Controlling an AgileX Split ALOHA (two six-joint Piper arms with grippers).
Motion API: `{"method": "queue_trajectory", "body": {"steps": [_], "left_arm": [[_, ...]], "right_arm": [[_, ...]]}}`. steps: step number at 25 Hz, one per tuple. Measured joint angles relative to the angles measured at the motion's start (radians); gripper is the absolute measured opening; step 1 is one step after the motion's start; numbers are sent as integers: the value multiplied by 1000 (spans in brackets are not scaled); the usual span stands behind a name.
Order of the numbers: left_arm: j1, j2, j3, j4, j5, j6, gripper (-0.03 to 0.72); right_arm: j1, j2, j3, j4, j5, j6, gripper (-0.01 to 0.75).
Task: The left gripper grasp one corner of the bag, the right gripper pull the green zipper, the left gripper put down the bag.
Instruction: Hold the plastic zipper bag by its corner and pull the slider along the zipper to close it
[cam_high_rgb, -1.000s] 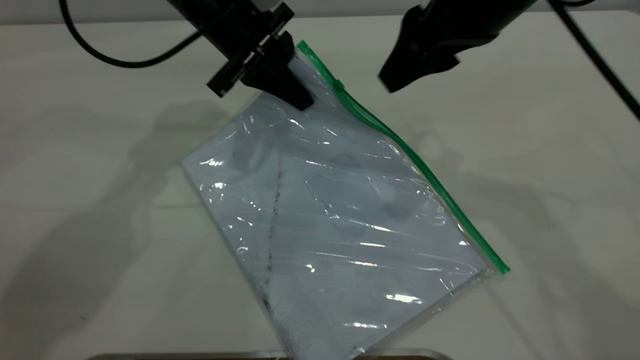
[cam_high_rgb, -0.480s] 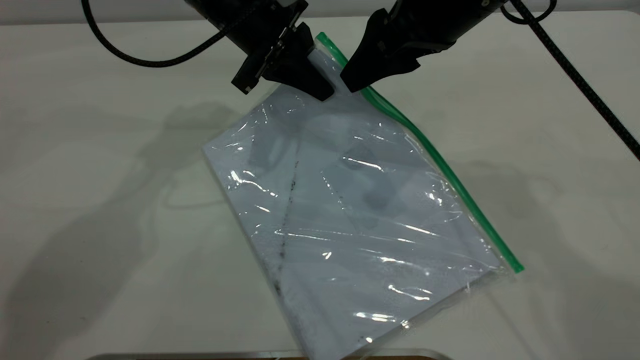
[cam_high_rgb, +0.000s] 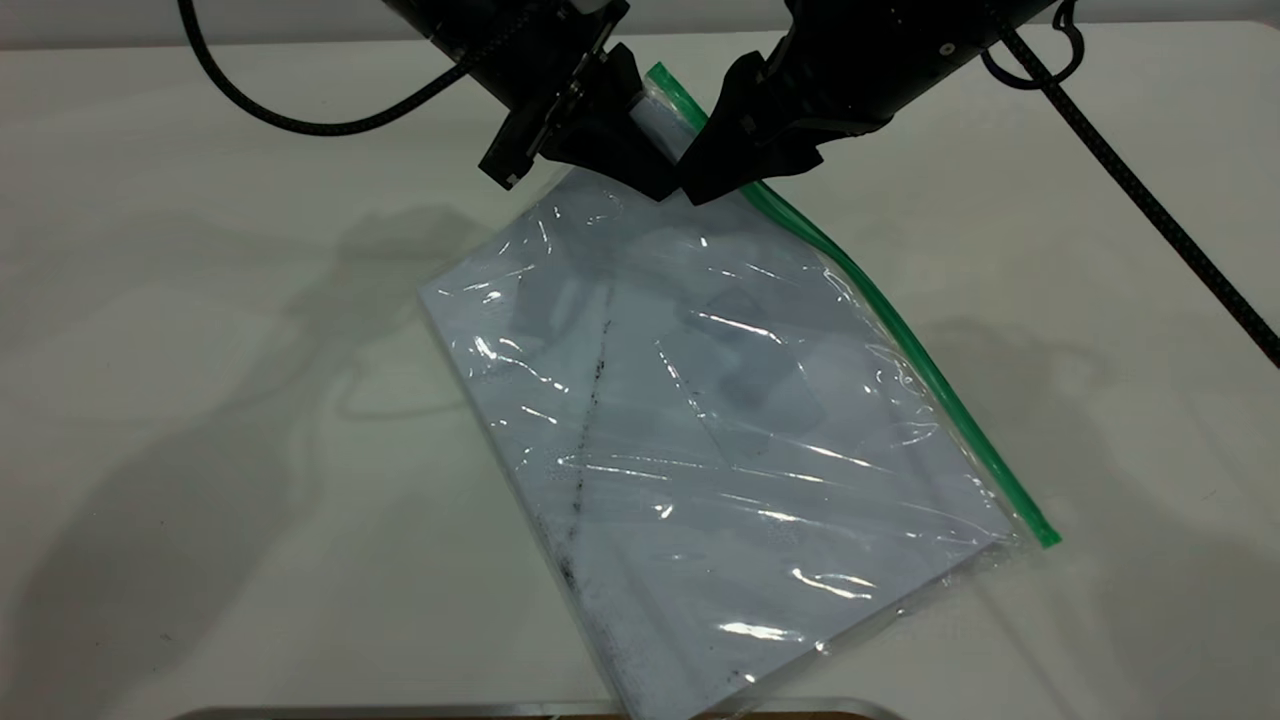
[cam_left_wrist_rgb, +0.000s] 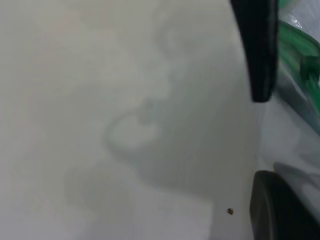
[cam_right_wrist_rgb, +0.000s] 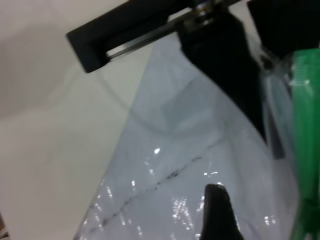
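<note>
The left end effector (cam_high_rgb: 630, 160) is clenched on the far corner of the bag (cam_high_rgb: 720, 430), holding that corner up while the bag slopes away from it down to the tabletop (cam_high_rgb: 200, 400). The right end effector (cam_high_rgb: 715, 175) sits just beside the left one, fingers straddling the green zipper (cam_high_rgb: 900, 340) near that corner; they are open and do not pinch the strip.

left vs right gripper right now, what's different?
The left gripper pinches the bag at its raised top corner; the right gripper sits on the green zipper beside it. The left comes in from the exterior view's left, the right from its right. Both have black fingers, tips nearly meeting.
</note>
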Motion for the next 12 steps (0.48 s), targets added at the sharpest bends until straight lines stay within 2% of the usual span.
{"method": "queue_trajectory", "body": {"steps": [3,6,12], "left_arm": [[-1,0,0,0,0,0,52],[-1,0,0,0,0,0,52],[-1,0,0,1,0,0,52]], "right_arm": [[0,0,0,3,-11,0,520],[0,0,0,9,-10,0,452],[0,0,0,10,-4,0,210]]}}
